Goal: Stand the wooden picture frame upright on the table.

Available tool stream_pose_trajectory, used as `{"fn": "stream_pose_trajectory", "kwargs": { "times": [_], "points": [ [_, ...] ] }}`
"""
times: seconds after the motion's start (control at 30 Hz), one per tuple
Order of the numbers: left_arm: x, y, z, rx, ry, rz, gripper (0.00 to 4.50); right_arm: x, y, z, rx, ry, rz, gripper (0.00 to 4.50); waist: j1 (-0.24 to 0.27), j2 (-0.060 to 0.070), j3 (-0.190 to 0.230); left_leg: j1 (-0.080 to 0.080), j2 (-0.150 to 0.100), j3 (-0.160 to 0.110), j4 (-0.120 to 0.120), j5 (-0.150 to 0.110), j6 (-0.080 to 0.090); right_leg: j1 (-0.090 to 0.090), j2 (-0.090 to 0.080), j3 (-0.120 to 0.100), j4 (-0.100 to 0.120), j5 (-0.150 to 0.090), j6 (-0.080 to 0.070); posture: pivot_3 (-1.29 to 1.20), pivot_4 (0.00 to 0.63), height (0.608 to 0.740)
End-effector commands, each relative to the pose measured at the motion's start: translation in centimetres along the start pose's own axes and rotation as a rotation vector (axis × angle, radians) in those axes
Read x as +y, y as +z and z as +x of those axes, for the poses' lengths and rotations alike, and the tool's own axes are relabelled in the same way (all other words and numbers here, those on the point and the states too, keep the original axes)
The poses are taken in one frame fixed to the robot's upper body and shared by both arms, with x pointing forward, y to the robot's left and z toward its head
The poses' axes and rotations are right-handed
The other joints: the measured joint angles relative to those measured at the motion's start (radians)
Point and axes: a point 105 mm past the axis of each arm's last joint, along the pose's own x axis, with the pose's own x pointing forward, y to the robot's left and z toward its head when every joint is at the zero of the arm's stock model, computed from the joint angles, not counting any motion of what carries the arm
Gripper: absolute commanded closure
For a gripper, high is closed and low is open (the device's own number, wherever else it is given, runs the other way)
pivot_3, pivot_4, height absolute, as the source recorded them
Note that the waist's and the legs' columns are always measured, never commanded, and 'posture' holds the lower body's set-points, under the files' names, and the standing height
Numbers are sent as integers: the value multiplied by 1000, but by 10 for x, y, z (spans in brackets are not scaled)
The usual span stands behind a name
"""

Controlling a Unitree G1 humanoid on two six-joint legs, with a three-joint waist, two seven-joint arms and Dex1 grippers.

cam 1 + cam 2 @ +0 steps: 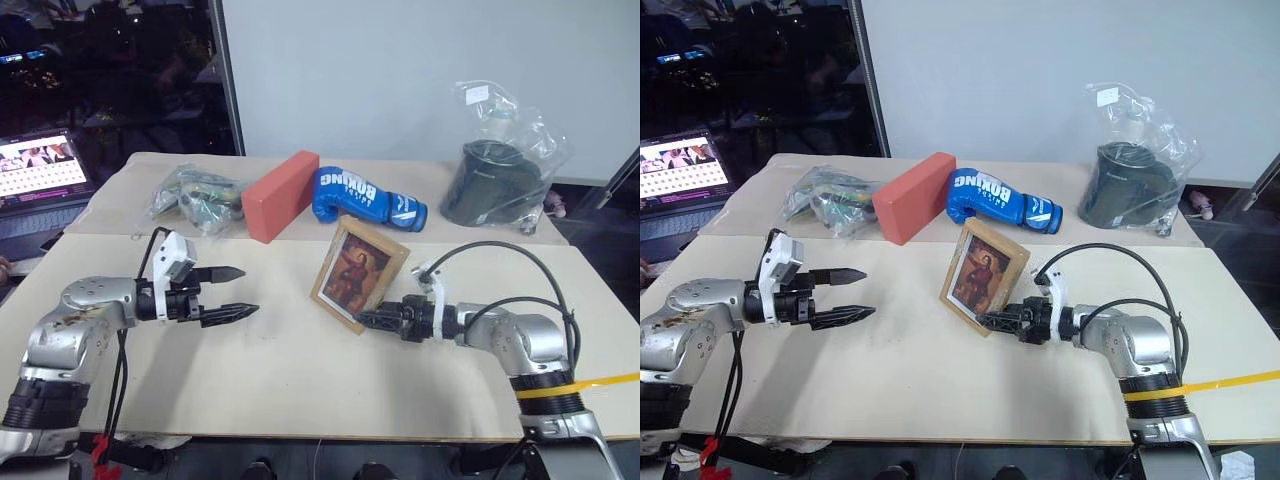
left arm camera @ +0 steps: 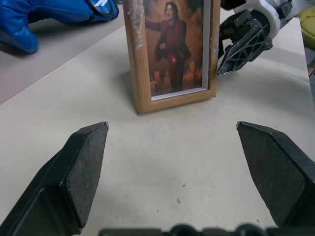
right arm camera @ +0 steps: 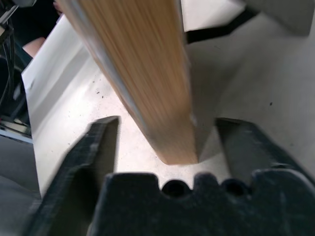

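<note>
The wooden picture frame (image 1: 358, 272) stands upright on the table (image 1: 300, 375), leaning slightly back, its dark reddish portrait facing me. My right gripper (image 1: 365, 319) is at the frame's lower right corner. In the right wrist view its fingers (image 3: 93, 147) are open on either side of the frame's wooden edge (image 3: 147, 64), with a gap on each side. My left gripper (image 1: 248, 290) hovers open and empty to the left of the frame, pointing at it. In the left wrist view the frame (image 2: 172, 49) stands beyond the spread fingers (image 2: 83, 162).
Behind the frame lie an orange-red block (image 1: 280, 195) and a blue boxing glove (image 1: 365, 197). A plastic bag holding a dark container (image 1: 500, 175) sits at the back right, a bag of small items (image 1: 195, 197) at the back left. A laptop (image 1: 40, 175) stands beyond the left edge.
</note>
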Motion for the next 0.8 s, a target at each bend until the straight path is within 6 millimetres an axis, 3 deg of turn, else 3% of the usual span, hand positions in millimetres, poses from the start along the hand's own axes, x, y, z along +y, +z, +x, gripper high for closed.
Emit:
{"fn": "stream_pose_trajectory", "kwargs": {
  "times": [0.03, 0.23, 0.27, 0.37, 0.5, 0.6, 0.8],
  "points": [
    [6, 20, -6, -53, 6, 50, 0, 8, 13, -21, -10, -1, -128, 12, 2, 0, 0, 0, 0, 0, 0, 0, 0, 0, 0, 0, 0, 0, 0, 0, 150, 727],
    [15, 7, -5, -5, 61, 78, 0, 7, -5, -67, 101, -68, -351, 12, 16, 0, 0, -2, -1, 1, 0, -1, 1, 0, -1, 0, -2, -1, 1, 0, 150, 727],
    [18, 4, -2, 1, 93, 98, 0, 6, -9, -82, 128, -111, -453, 12, 18, 0, 0, -2, 0, 1, 0, -1, 1, 0, -1, 0, -3, -1, 1, 0, 150, 727],
    [22, -4, 4, 2, 171, 137, 0, 28, 4, -113, 34, -114, -616, 12, 27, 0, 0, -2, -1, 2, 0, -1, 1, 0, -1, 0, -3, -1, 1, 0, 150, 727],
    [17, -7, 4, -2, 186, 146, 0, 57, 41, -133, -168, -154, -671, 12, 7, -1, 1, -1, 0, 3, 3, -1, 1, 0, -1, 2, -1, 0, 2, 0, 150, 727],
    [20, -4, -1, -30, 203, 107, 0, 60, 55, -146, -232, -287, -736, 12, 8, -2, 1, 1, 1, 3, 3, -1, 1, 2, 0, 1, 0, 0, 1, 0, 150, 727],
    [27, 4, -1, -60, 256, 99, 0, 56, 43, -147, -254, -355, -672, 12, 19, -3, 1, -1, 1, 4, 3, -1, 1, 1, -1, 1, -2, 0, 1, 0, 150, 727]
  ]
}}
